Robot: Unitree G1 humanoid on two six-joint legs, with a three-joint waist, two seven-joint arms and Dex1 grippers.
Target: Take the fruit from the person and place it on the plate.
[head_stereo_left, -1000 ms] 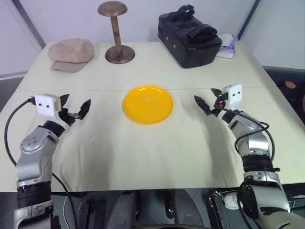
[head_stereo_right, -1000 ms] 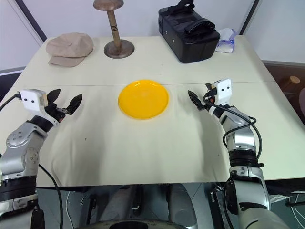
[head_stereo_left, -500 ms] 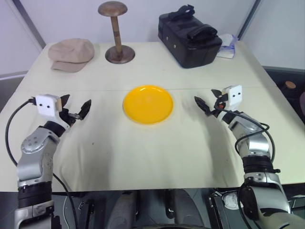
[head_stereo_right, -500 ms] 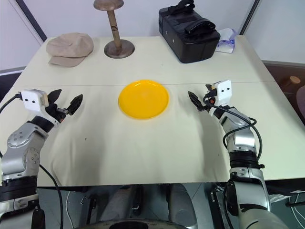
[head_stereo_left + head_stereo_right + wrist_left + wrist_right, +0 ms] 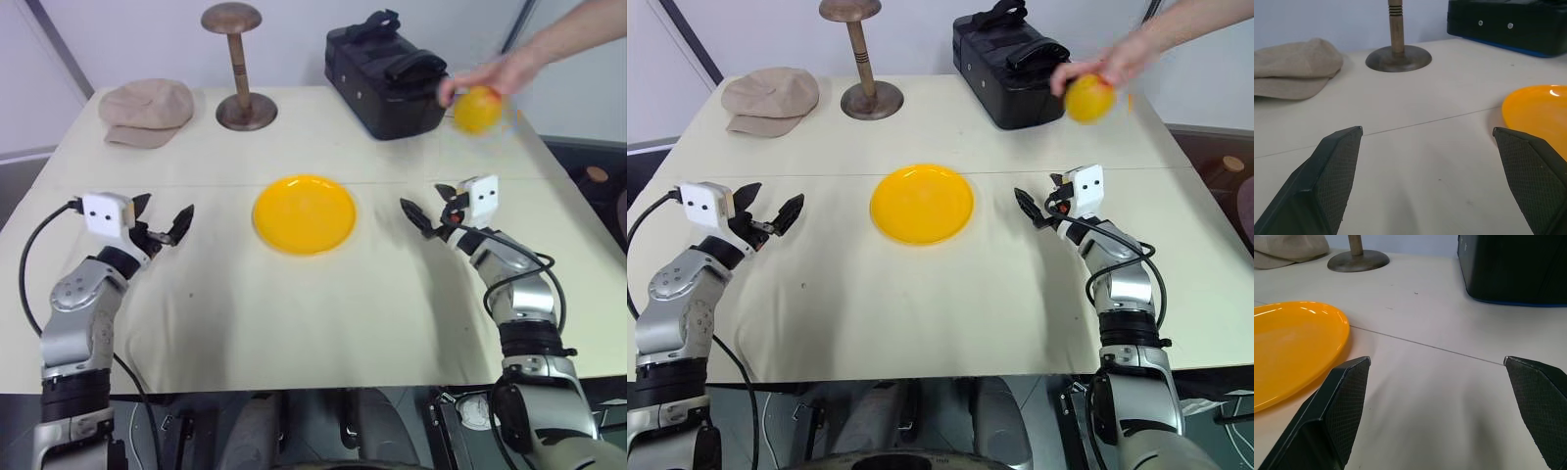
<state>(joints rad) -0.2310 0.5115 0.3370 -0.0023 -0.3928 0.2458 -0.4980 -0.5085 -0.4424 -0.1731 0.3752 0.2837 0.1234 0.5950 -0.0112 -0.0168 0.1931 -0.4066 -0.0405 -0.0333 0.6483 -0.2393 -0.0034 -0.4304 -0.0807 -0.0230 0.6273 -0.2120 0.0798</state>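
Observation:
A person's hand reaches in from the far right and holds the yellow-orange fruit in the air, in front of the black bag's right end. The yellow plate lies flat in the middle of the table, with nothing on it. My right gripper hovers open just right of the plate, below and nearer than the fruit, and apart from it. To the plate's left, my left gripper is open too, with its fingers wide apart over bare cloth.
A black bag stands at the back right of the cloth-covered table. A brown wooden stand and a beige cap sit at the back left. The table's front edge runs close to my arms.
The person's hand has come in from the upper right with the fruit. My left gripper has shifted slightly toward the plate. The right gripper has stayed put.

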